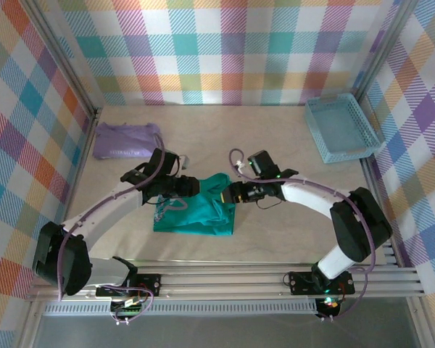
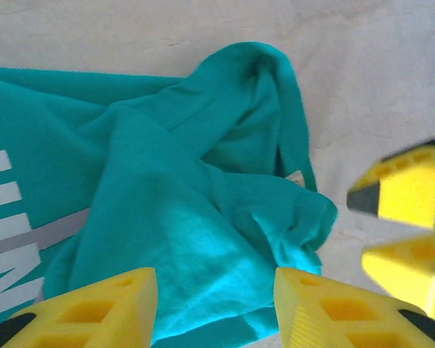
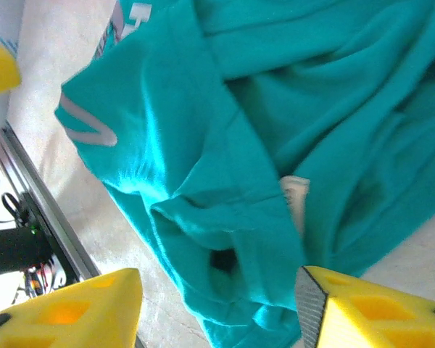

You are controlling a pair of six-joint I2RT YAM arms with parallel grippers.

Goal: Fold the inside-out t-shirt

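Pale tabletop [image 1: 275,130] bears crumpled, soft teal t-shirt [image 1: 199,214].

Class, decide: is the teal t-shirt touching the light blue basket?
Apart. The top view shows bare table between the teal t-shirt and the light blue basket.

Teal-green t-shirt [image 1: 196,212] lies bunched on the table (pale print showing).
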